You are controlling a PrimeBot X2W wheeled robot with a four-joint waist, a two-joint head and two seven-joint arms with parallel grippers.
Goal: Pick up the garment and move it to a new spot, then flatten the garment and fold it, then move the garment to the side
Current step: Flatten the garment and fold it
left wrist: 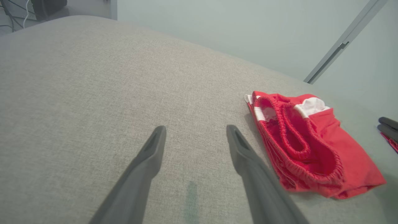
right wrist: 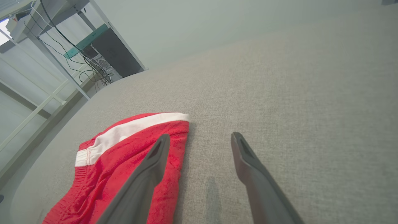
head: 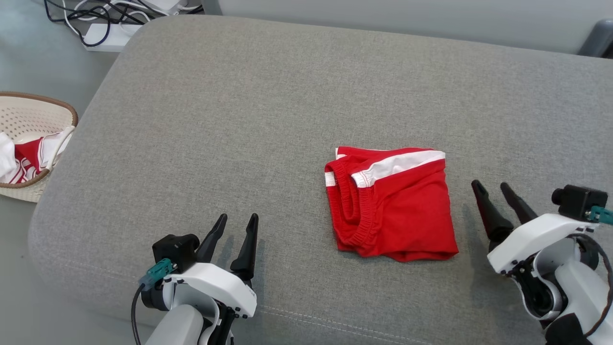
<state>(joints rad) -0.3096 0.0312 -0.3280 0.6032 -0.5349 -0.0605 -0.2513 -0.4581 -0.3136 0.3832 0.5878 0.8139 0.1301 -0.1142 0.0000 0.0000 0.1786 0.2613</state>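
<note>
Nearest, the left pincer [head: 238, 218] and the right pincer [head: 489, 184] were seen spread wide and empty, low over the grey cushion [head: 239, 120]. Between them, just beside the right one, the folded red garment [head: 402, 215] lay on the cushion. It was judged light, soft and limp. A pinch through all layers at the elastic waistband [head: 357, 211] was thought safest, lest the fold be undone.

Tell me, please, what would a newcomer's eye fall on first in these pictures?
The bright red garment with a white stripe lies folded, right of centre on the broad grey cushion. The left end effector and right end effector flank it, both open and empty, the right one nearer. At the far left a pale basket holds more red and white cloth.
</note>
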